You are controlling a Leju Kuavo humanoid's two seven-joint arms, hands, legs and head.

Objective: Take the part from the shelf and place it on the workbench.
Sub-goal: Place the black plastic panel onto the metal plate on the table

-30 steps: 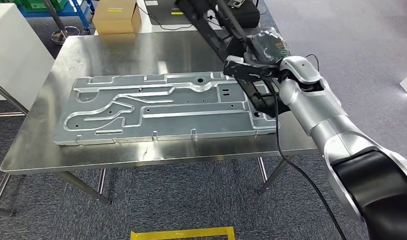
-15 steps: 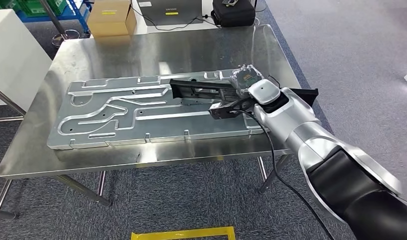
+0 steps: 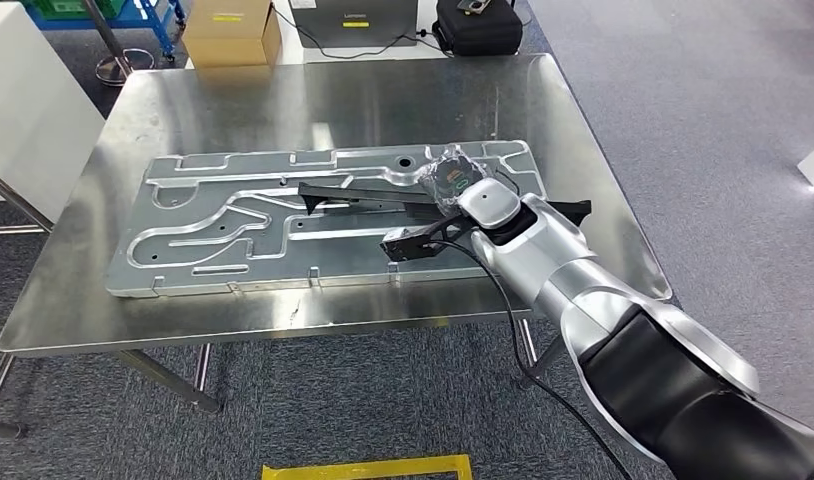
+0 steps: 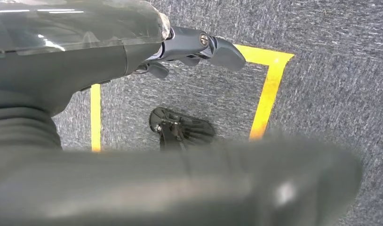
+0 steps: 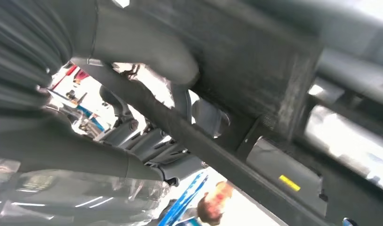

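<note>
My right hand (image 3: 455, 180) grips a long black part (image 3: 358, 198) near its middle. The part lies nearly level, low over the big grey stamped metal plate (image 3: 223, 225) that rests on the steel workbench (image 3: 383, 95). One end reaches over the plate's centre and the other end (image 3: 578, 210) sticks out past my wrist. Whether the part touches the plate I cannot tell. In the right wrist view the thumb (image 5: 147, 47) presses against the black part (image 5: 255, 80). My left hand (image 4: 199, 47) hangs over the carpet, fingers loosely apart and holding nothing.
A cardboard box (image 3: 231, 30), a laptop (image 3: 355, 15) and a black bag (image 3: 478, 28) sit beyond the bench's far edge. A white cabinet (image 3: 23, 110) stands at the left. Yellow tape (image 3: 368, 467) marks the carpet in front of the bench. A person (image 5: 213, 207) stands in the background.
My right arm has come down and swung left, bringing the black part from high beyond the bench's far right to low and level over the plate.
</note>
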